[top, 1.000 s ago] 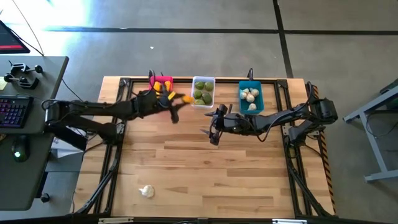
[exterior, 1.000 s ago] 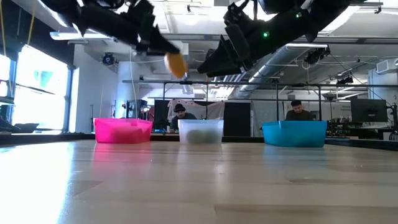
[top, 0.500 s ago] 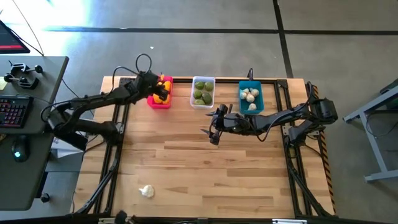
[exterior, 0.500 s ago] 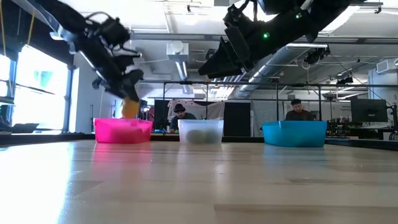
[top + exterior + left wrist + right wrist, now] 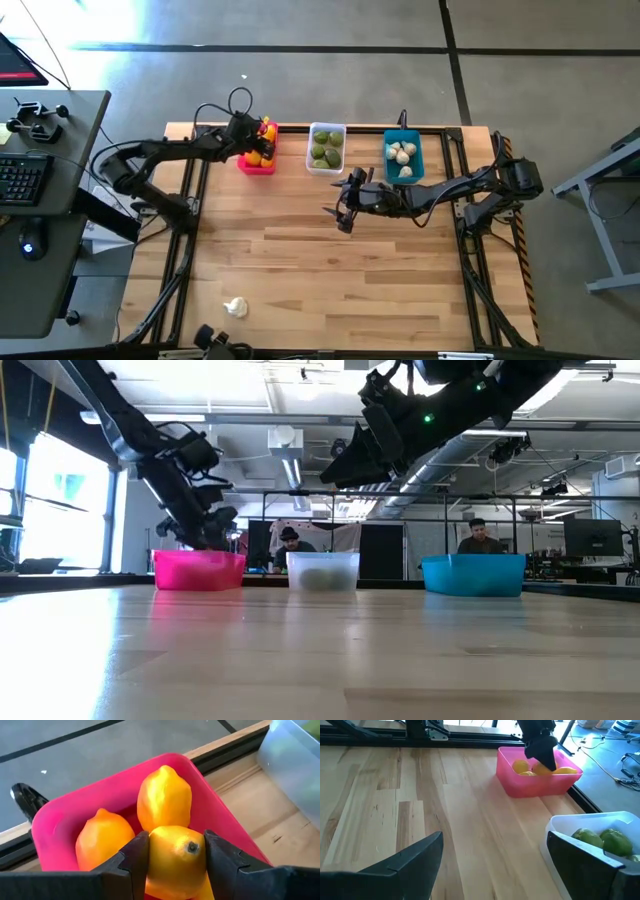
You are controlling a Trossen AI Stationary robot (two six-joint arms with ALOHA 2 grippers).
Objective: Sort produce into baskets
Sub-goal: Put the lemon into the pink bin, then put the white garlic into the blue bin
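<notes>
- Left gripper: fingers clamped on a lemon, inside the pink basket.
- Right gripper: fingers spread wide, empty, near the white basket.

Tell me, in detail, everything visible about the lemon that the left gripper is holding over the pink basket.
The held lemon is a small yellow-orange piece with a smooth, glossy, plastic-looking skin and a dark dot at its tip. The left gripper clamps it between two dark fingers, one on each side. It sits low inside the pink basket, at the table's far edge, above or against at least three other lemons; whether it touches them is unclear.
</notes>
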